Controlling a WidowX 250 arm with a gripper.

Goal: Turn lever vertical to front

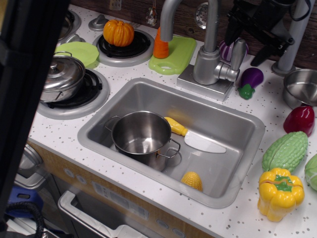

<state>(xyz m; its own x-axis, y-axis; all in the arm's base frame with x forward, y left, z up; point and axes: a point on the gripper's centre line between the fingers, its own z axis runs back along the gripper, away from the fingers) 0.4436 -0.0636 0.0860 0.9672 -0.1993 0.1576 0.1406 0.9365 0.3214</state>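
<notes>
Lever (238, 53) standing upright on the right side of the tap body (208, 68), its rounded paddle pointing up from the stubby joint, and I can see it bare, nothing touching it. My gripper (262, 27) hangs above and to the right of it, up against the dark back wall; it is a black mass from here and I cannot tell whether the fingers are spread or closed, nor see anything held in them. Purple eggplant (250, 80) lies on the counter just right of the tap base. Behind the lever I catch a purple-and-white onion (227, 49). In the sink (233, 121) sit a steel pot (141, 136), a toy knife (195, 138) with a yellow handle, and a corn piece (192, 180). A broad dark shape (27, 89) blocks my left edge.
</notes>
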